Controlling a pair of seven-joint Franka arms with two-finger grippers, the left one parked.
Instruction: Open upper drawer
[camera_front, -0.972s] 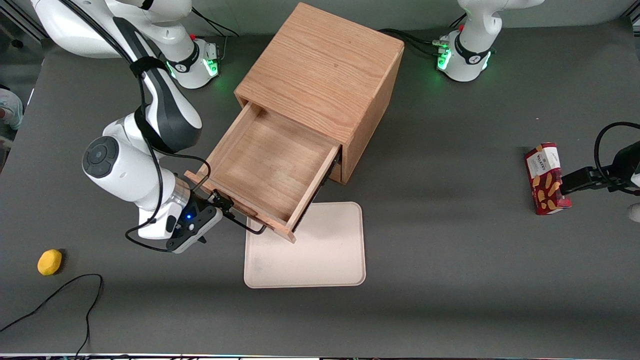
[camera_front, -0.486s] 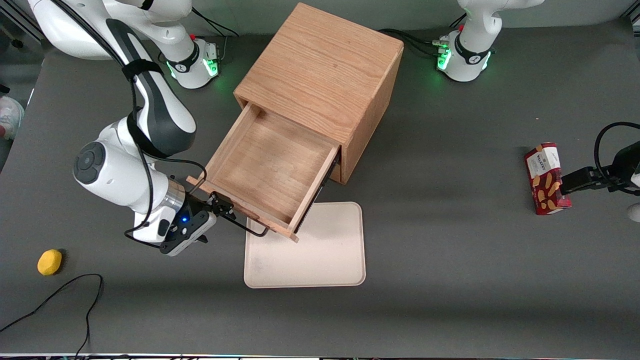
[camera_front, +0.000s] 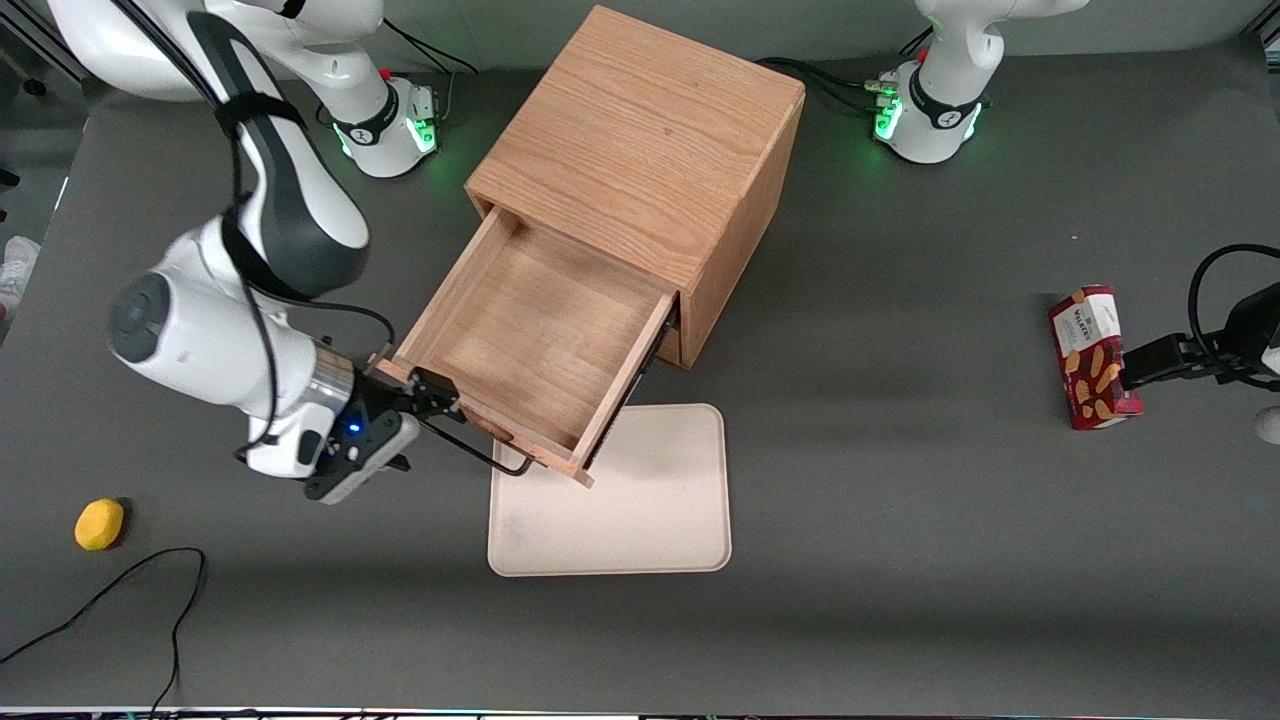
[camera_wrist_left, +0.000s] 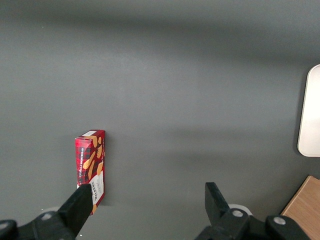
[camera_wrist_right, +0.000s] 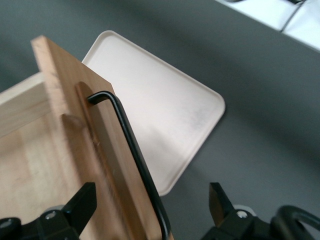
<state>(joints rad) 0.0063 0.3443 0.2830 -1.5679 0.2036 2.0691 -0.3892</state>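
upper drawer (camera_front: 530, 345) unchanged, pulled out, end effector (camera_front: 432, 398) raised slightly at the handle, fingers spread

The red snack box (camera_front: 1092, 357) on the surface carries a white label that reads "Walkers".

Upper drawer (camera_front: 530, 330) sticks out of cabinet (camera_front: 640, 130) toward 7 o'clock, with its front corner over the tray (camera_front: 620, 510). Gripper (camera_front: 430, 395) sits at drawer's 8 o'clock, fingers spread either side of handle (camera_front: 480, 455). Small ball (camera_front: 99, 523) lies at table's 8 o'clock, snack box (camera_front: 1085, 355) at 3 o'clock.
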